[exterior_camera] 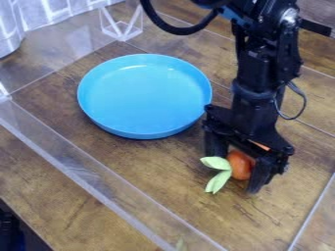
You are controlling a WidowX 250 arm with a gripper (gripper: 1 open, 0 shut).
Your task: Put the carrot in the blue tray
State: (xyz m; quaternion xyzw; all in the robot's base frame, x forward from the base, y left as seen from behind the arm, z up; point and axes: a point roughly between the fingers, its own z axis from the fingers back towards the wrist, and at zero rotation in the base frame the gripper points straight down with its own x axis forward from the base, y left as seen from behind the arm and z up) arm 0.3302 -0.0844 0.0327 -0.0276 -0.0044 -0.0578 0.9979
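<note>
Carrot (237, 166) between spread end effector (245, 169) fingers, blue tray (141, 94) nearby, no writing legible

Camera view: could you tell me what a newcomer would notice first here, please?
The blue tray, empty, sits left of centre on the wooden table. To its right the black gripper points straight down with open jaws on either side of the carrot, whose leaves stick out to the left.

A dark wooden table (78, 211) lay under everything. Clear plastic walls (98, 176) fenced its surface. Pale folded shapes (124, 22) stood at the back, too blurred to identify.
</note>
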